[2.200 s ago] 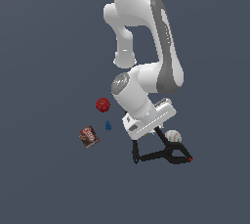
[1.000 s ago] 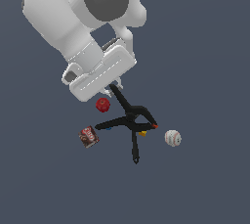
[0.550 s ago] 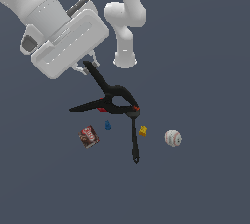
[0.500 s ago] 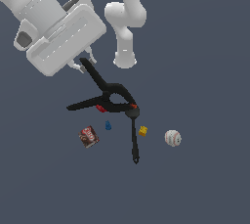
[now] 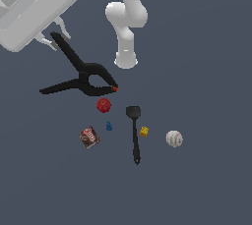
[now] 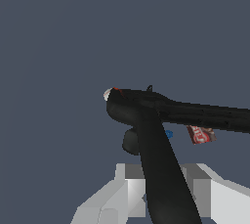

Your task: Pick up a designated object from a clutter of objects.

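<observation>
Jaws clamped on one clamp [image 5: 88, 79] handle | gripper [image 5: 53, 40] upper left of frame | spatula [image 5: 134, 133], baseball [image 5: 173, 138] lower right

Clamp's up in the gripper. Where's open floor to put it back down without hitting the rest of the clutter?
Bare floor lies on the exterior view's right beyond the baseball, and along the bottom below the spatula and box. Crowded: the red round item, blue piece and yellow piece cluster under the held clamp.
</observation>
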